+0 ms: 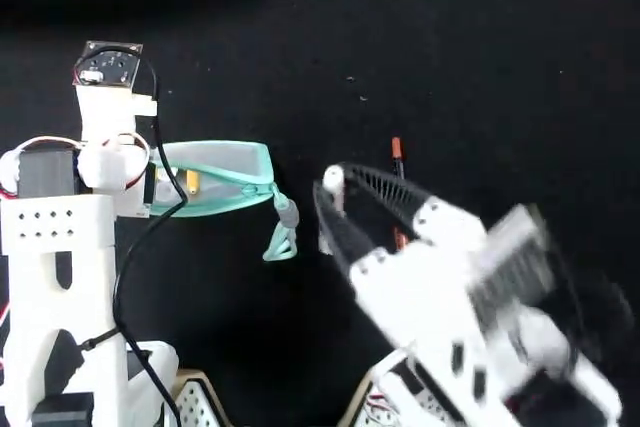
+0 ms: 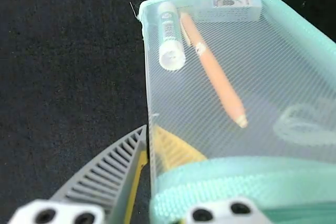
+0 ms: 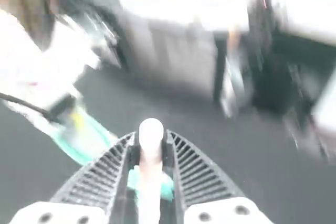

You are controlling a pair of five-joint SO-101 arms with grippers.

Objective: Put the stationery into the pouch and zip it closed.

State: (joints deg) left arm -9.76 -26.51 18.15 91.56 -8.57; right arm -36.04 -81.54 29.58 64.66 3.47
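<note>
A mint-trimmed mesh pouch [image 1: 225, 175] lies on the black table at the left. My left gripper [image 1: 180, 185] is shut on its near end. In the left wrist view the pouch [image 2: 273, 61] holds a white tube [image 2: 170, 35] and an orange pen [image 2: 215, 74], with the left gripper [image 2: 149, 137] clamped on its edge. My right gripper [image 1: 332, 189] hovers just right of the pouch's zipper end, shut on a white stick [image 1: 333, 179]. The right wrist view shows that white stick [image 3: 151, 128] upright in the right gripper [image 3: 150, 148], with the pouch [image 3: 84, 132] beyond.
Another orange pen [image 1: 397, 150] lies on the table behind the right gripper, partly hidden by its fingers. The pouch's mint strap and zipper pull [image 1: 284, 232] trail off its right end. The black table [image 1: 480, 77] runs back to a cluttered far edge.
</note>
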